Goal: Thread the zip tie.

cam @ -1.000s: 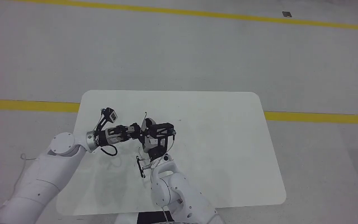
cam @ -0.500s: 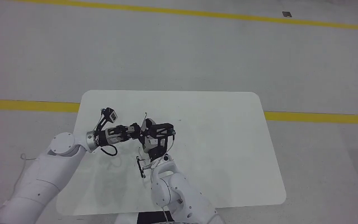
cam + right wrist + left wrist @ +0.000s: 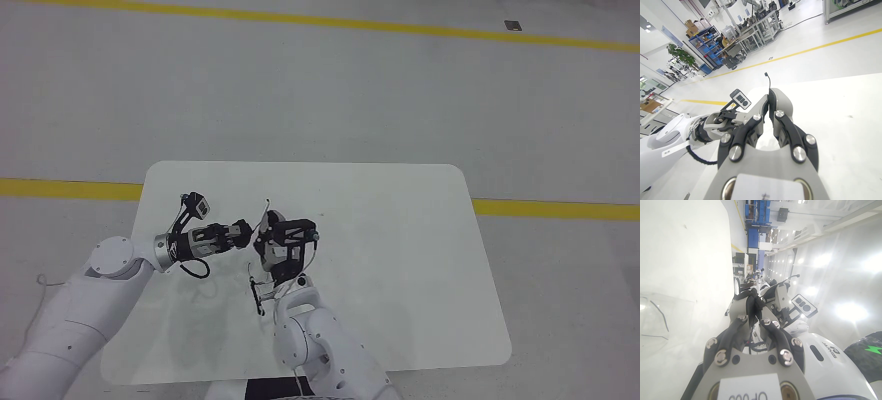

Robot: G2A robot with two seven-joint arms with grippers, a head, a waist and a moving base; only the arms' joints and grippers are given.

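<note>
Left gripper [image 3: 753, 298] pads pressed together; clear bag [image 3: 677, 308] holding black strips [image 3: 660, 314] lies on white table [image 3: 687, 256] near it

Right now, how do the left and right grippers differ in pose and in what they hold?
The right gripper pinches the zip tie, whose head pokes out beyond its tips; what the left gripper pinches I cannot tell. In the top view the left gripper points in from the robot's left, the right gripper from the near edge. Both are shut, close together above the table.
</note>
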